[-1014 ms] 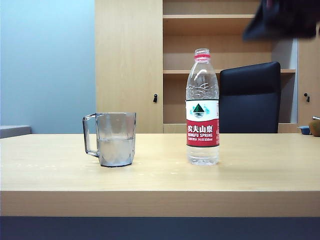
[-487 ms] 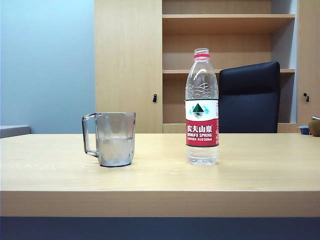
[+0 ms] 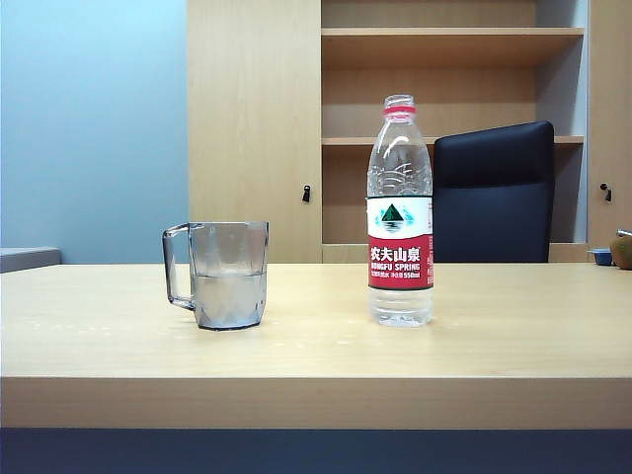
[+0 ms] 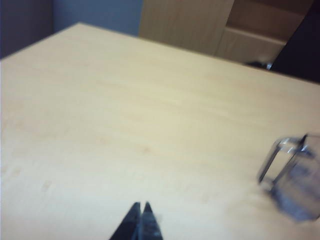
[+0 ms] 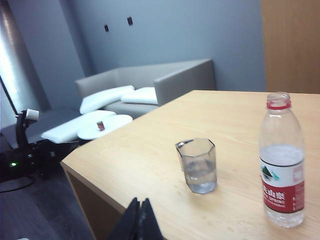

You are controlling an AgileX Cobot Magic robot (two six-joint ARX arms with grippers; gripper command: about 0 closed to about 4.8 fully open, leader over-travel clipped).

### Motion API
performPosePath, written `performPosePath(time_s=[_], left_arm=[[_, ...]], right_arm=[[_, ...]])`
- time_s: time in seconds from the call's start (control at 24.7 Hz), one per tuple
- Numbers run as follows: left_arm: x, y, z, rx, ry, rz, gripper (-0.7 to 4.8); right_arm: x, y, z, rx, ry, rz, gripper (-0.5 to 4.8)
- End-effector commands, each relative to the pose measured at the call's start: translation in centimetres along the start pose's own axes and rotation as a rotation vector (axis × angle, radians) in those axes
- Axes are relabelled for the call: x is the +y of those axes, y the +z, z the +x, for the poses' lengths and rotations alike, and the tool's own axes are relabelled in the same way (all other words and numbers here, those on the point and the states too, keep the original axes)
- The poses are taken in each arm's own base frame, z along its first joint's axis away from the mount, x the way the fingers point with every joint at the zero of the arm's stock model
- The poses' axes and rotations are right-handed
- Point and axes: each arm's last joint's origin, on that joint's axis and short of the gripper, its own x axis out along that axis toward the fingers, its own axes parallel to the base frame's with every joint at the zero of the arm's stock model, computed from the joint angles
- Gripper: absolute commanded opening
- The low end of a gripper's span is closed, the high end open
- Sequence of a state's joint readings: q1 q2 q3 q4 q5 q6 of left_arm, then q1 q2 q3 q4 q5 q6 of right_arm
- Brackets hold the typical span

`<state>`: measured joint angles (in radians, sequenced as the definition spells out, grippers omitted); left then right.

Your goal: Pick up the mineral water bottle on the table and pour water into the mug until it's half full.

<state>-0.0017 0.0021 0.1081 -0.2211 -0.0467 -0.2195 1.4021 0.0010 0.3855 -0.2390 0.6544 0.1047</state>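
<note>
On the wide light wood-grain counter [image 3: 316, 385] a tall clear plastic bottle [image 3: 400, 212] with a pink neck ring and red-and-white label stands upright and capless. Well apart from it, on the left in the exterior view, sits a transparent grey-tinted faceted mug [image 3: 226, 274], its angular handle turned away from the bottle and clear water [image 3: 229, 296] low inside. Behind the counter are a black chair back [image 3: 494, 193] and pale wooden shelves [image 3: 449, 89]; a grey sofa [image 5: 150, 87] stands off to one side. Nothing lies between mug and bottle. The left claw [image 4: 140, 207] is clenched, empty, over bare counter near the mug. The right claw [image 5: 139, 203] is clenched too, empty, off the counter's edge.
</note>
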Motion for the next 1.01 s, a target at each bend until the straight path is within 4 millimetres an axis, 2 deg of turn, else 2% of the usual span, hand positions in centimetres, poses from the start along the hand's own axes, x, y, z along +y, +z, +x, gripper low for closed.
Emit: performPosePath(time_s=[0.04,0.16,0.37,0.49,0.69,1.01], left_arm=[[0.2,-0.9,0.0,0.092,0.017,0.034,-0.06],[0.0,-0.8,0.4,-0.002,-0.057,0.196,-0.06],[0.0,-1.2,0.9,-0.102,-0.08,0.226,-0.06],[0.0,-1.2,0.9,-0.103,-0.078,0.226,-0.06],[0.1,-1.4,1.0,-0.09,-0.079,0.226,-0.06],[0.1,-1.4,1.0,-0.09,-0.079,0.226,-0.06]], right_arm=[[0.0,0.0,0.0,0.006,-0.001,-0.014,-0.09],[-0.1,-0.6,-0.1,0.056,-0.002,-0.098,-0.09],[-0.3,-2.3,-0.1,0.184,-0.006,-0.266,-0.08],[-0.2,-3.7,0.2,0.212,-0.006,-0.287,-0.09],[0.0,-5.0,0.7,0.199,-0.005,-0.264,-0.09],[0.0,-5.9,0.8,0.235,-0.009,-0.285,-0.09]])
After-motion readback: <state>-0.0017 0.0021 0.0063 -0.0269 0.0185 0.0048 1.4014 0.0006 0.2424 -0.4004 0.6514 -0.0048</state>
